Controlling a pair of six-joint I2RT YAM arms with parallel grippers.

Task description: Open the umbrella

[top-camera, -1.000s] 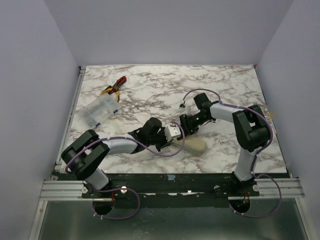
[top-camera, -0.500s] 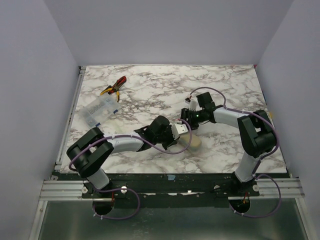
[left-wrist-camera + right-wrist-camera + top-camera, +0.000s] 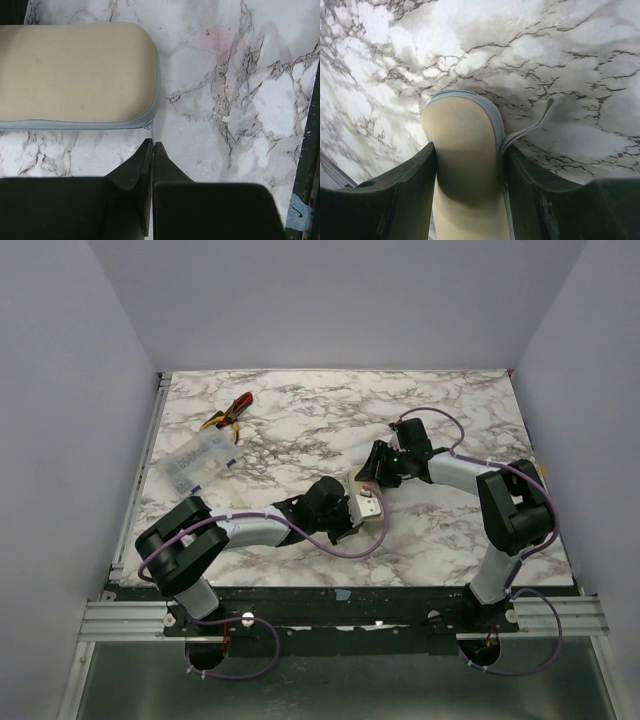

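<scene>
Step looked like unsheathing, umbrella unseen | right claw [image 3: 470, 150] clamped on cream sleeve [image 3: 75, 75] | left claw [image 3: 152, 145] sat pinched shut on sleeve's thin cord, just beside sleeve's end | next: likely stay shut, holding the cord.

No readable text, labels, brands or numbers in any view

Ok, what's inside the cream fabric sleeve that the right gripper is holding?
Nothing of its contents shows. The cream sleeve, clamped in the right gripper, is opaque and its rounded end is closed. It looks filled out, but whatever fills it is covered.
</scene>
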